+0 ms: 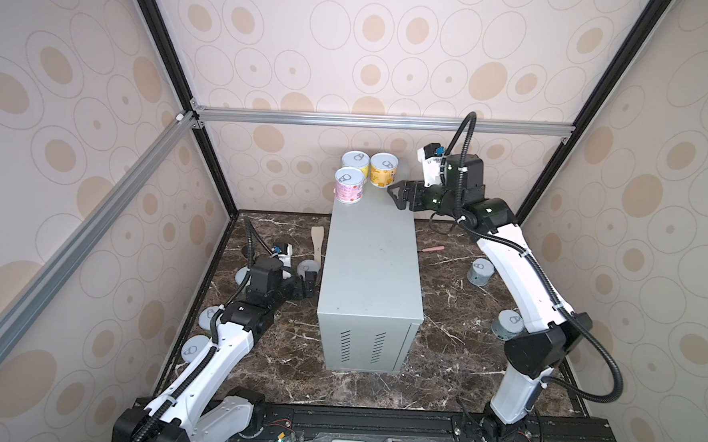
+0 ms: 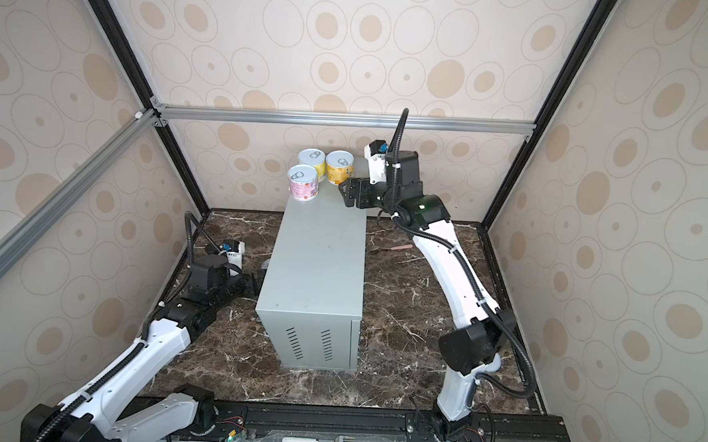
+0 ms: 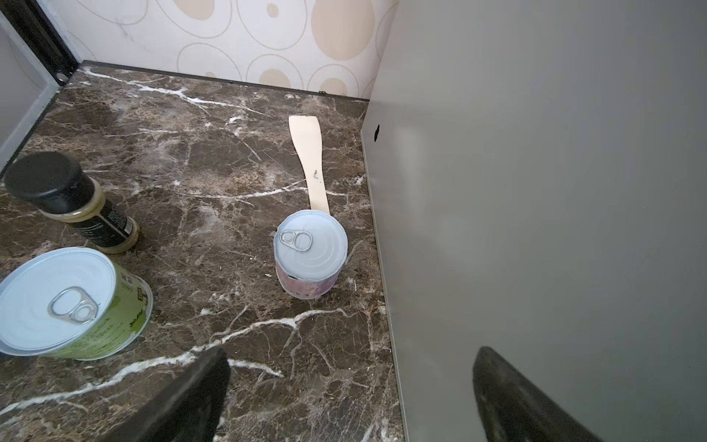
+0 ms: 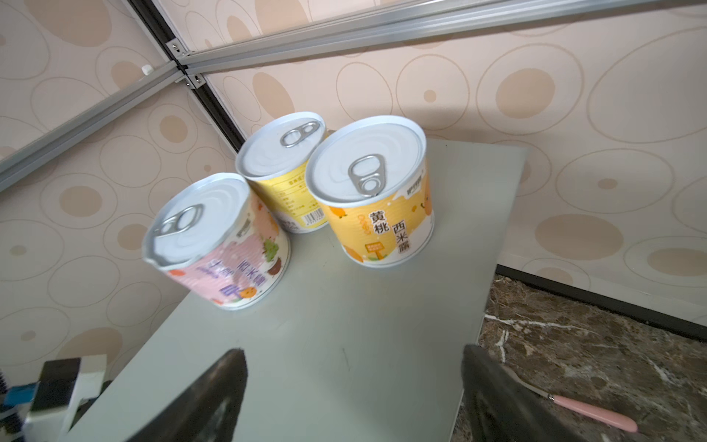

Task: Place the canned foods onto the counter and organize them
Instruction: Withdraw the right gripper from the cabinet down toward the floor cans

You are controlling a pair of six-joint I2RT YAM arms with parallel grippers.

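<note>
Three canned foods are standing upright at the far end of the counter [image 1: 372, 268]: a pale yellow can [image 1: 356, 160] at the back, a peach-print can [image 1: 383, 170] just beside it, and a pink can [image 1: 349, 186] in front, hugging the left edge. They are bunching close, touching or nearly so. The rest of the top is lying bare. More cans are waiting on the marble floor [image 1: 440, 359]: a second pink can [image 3: 310, 254] just beside the counter's side wall, a green can [image 3: 72, 306] near a dark-capped bottle [image 3: 69, 199], and two right-side cans [image 1: 480, 272].

Risks, as judged:
- The pink can on top is sitting near the edge, so a nudge from the next can set down could be tipping it off.
- The right gripper [image 4: 352, 352] is working close to the peach-print can, and a sideways sweep could be clipping it.
- The second pink can is boxed in by the wall, with a wooden spatula [image 3: 310, 160] ending right behind it. A finger may be scraping the wall or dragging the spatula.

Jaws: the right ones are standing wide over the counter top, gripping nothing and touching no can. The left gripper [image 3: 352, 352] is sitting low, aimed at the second pink can, with jaws spread fully and empty. One finger is running close along the wall, and I cannot tell whether it is touching.
</note>
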